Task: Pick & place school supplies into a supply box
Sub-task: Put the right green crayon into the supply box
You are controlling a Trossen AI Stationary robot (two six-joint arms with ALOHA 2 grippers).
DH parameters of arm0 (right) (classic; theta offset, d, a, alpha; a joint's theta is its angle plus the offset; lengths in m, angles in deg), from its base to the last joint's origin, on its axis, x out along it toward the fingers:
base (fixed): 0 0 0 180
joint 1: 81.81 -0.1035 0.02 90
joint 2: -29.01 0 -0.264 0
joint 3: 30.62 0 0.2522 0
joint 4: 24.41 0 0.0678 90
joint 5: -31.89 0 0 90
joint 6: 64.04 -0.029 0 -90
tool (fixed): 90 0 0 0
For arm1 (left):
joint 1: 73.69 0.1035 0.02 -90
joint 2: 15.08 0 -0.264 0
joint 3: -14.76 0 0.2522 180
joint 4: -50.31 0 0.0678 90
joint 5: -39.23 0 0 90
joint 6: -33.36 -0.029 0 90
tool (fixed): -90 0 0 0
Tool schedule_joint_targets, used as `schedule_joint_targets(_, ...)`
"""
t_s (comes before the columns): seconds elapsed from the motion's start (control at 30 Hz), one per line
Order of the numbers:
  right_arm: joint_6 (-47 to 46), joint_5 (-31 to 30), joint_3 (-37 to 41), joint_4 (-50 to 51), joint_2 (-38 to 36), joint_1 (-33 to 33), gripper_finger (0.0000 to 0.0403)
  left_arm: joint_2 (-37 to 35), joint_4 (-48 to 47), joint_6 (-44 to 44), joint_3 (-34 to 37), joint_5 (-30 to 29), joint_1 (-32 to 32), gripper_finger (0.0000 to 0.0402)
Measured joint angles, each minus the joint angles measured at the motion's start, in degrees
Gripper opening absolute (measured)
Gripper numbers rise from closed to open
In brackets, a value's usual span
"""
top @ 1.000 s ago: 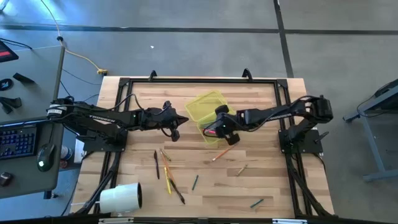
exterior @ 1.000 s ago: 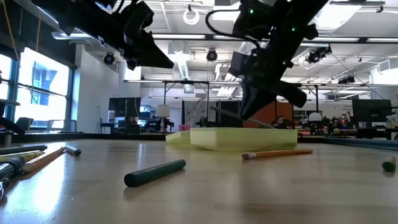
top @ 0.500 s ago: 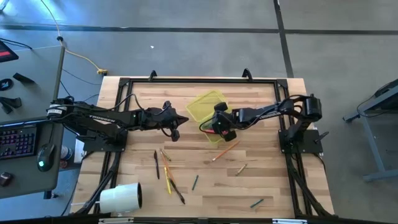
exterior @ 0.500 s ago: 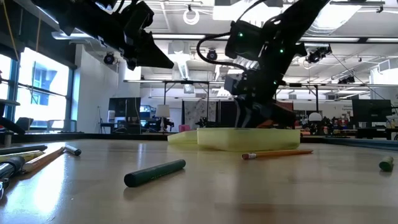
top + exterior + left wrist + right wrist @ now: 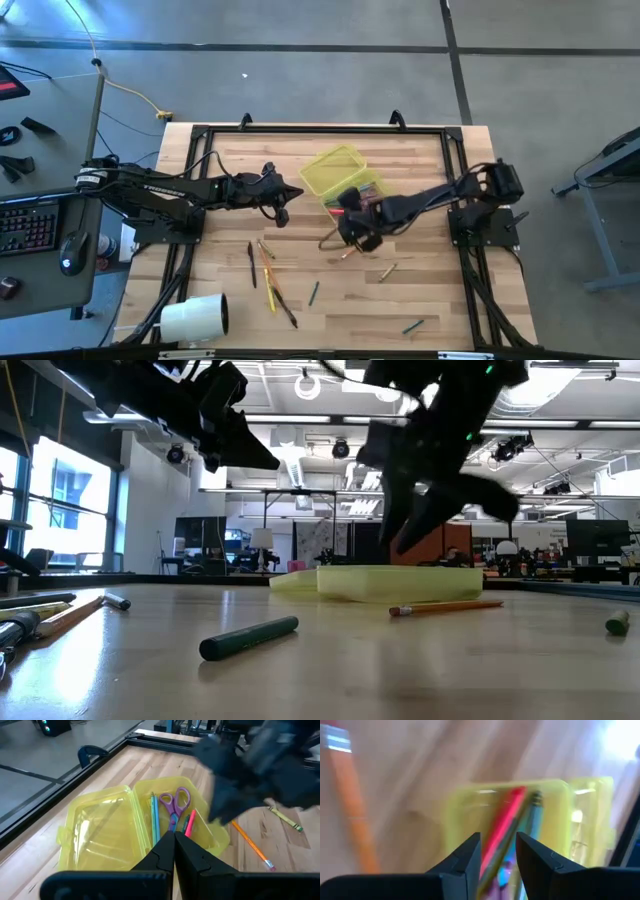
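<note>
Likely light, stiff and slippery, the orange pencil (image 5: 352, 247) wanted a mid-shaft pinch from the empty, slightly parted right claw (image 5: 352, 232)

Left pincer (image 5: 283, 205) closed, arm stretched level toward centre; right pincer (image 5: 352, 237) slightly parted, arm reaching inward

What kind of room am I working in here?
Probably a robotics lab or workshop: a wooden table on bare concrete floor, a desk with keyboard and mouse beside it, and an open hall with exposed ceiling ducts behind.
</note>
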Motion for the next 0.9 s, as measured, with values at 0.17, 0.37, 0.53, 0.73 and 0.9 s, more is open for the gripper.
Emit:
schedule_joint_targets(0.17,-7.84,2.07,-4.01,12.04,-0.02,-5.85,0.0101,0.00,-0.02,0.00,0.00,0.00,0.00,0.0046)
schedule_joint_targets(0.37,-23.48,13.41,-1.87,18.41,-0.28,-10.48,0.0101,0.00,-0.11,0.02,0.00,0.04,0.00,0.0046)
schedule_joint_targets(0.53,-29.23,16.60,0.61,18.75,-0.28,-15.55,0.0101,0.00,-0.09,0.02,0.00,0.04,0.00,0.0046)
schedule_joint_targets(0.73,-31.41,18.31,0.97,17.00,-0.28,-20.70,0.0101,0.00,-0.07,1.51,0.00,0.09,0.00,0.0046)
schedule_joint_targets(0.9,-33.51,17.96,0.97,13.78,-0.28,-21.66,0.0101,0.00,0.11,1.52,0.00,0.09,0.00,0.0046)
